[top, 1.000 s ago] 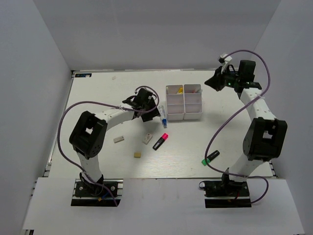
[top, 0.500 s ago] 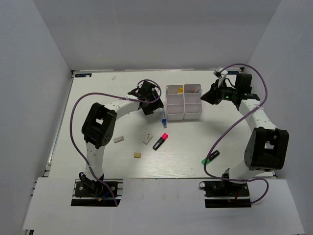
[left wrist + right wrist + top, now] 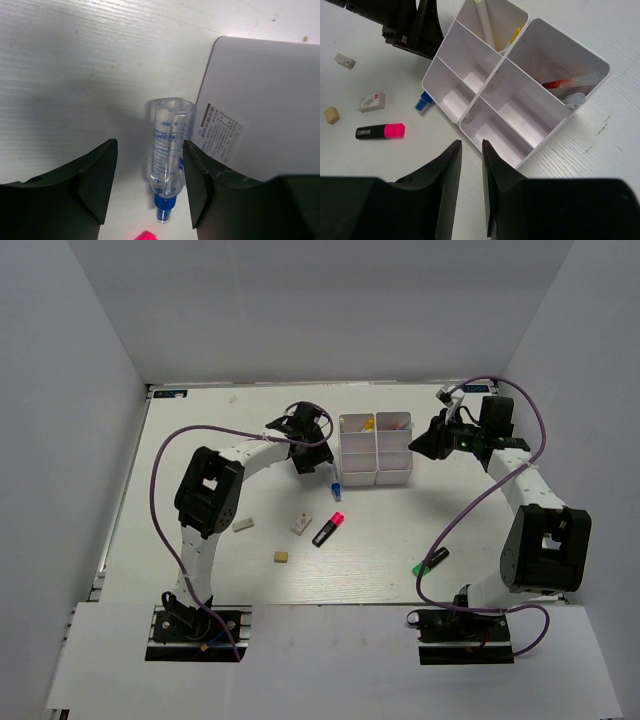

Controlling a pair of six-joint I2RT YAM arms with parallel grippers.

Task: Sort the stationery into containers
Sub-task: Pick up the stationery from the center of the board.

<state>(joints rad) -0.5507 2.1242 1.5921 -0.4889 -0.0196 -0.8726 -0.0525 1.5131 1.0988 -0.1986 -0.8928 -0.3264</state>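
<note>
The containers [image 3: 376, 450] are a white block of six compartments, also in the right wrist view [image 3: 470, 75]. A clear marker with a blue cap [image 3: 169, 150] lies on the table against the containers' wall [image 3: 260, 100]. My left gripper [image 3: 150, 185] is open astride it, the right finger [image 3: 200, 195] close to it, the left one well apart. My right gripper [image 3: 471, 150] hovers by the containers' right side [image 3: 420, 446], open by a narrow gap with nothing in it. A pink highlighter [image 3: 328, 530] and a green highlighter [image 3: 430, 562] lie on the table.
Three small erasers [image 3: 243, 524] [image 3: 300, 523] [image 3: 282, 556] lie left of the pink highlighter. One far compartment holds a white pen and a yellow item [image 3: 487, 25], the other holds a red pen [image 3: 570, 82]. The four nearer compartments hold nothing. White walls enclose the table.
My right gripper has gone from shut to slightly open and has come down toward the containers. My left gripper has slid back along the containers' left side over the marker.
</note>
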